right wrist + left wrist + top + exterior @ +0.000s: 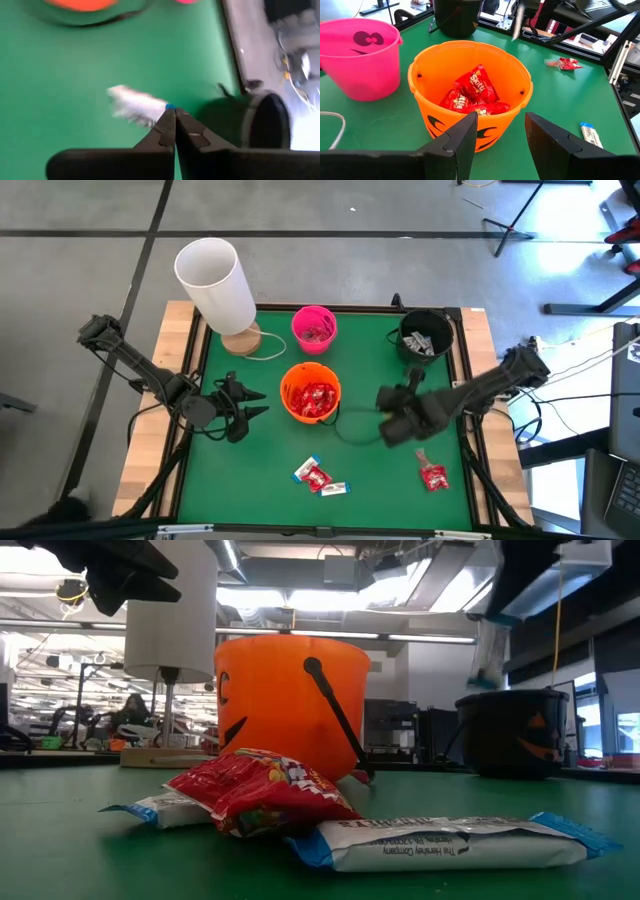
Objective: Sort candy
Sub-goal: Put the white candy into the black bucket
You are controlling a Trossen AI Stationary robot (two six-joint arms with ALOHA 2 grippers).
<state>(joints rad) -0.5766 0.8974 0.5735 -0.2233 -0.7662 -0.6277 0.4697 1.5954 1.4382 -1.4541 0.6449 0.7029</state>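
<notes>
Closest to the low camera, a long silvery candy bar with blue ends (455,840) lies flat on the green surface (270,460), its long side running across the picture. Just behind it, touching, sits a crinkly red candy bag with white print (265,795).

From above, these sweets lie near the front edge, and one more red candy bag (433,477) lies apart, toward the right.

More red bags (475,95) sit piled inside the round orange plastic bucket (311,392) in the middle. Small silvery sweets (424,340) fill the black bucket (426,335) at the back right. The pink bucket (314,328) stands behind the orange one.

Left gripper (252,402) hangs just left of the orange bucket, pointing at it, jaws apart and holding nothing.

Right gripper (174,114) hangs in the air between the orange and black buckets. Its jaws are pinched tight on a small white candy with a blue tip (136,106), which looks blurry and sticks out sideways.
</notes>
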